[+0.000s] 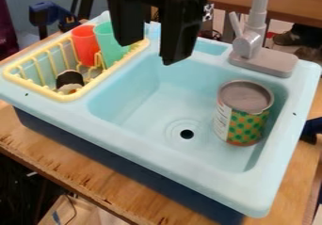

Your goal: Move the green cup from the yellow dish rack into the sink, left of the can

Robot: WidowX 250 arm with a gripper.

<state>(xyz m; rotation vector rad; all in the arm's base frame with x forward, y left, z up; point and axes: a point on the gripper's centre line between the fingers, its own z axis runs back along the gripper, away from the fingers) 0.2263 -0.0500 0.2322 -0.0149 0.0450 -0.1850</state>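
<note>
The gripper (pixel 149 50) hangs over the back of the toy sink (pixel 144 148) – its fingers are wide apart and hold nothing. Nearest is the green cup (pixel 110 50), beside the red cup (pixel 84 45) in the yellow dish rack (pixel 70 96). The tin can (pixel 244 120) stands upright in the basin; being broad, it would need well-opened, centred fingers – clear of the faucet (pixel 250 43).

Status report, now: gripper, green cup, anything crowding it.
Gripper open, hanging over sink. Green cup in yellow rack, near gripper in picture. Red cup close beside it. Can standing in basin.
</note>
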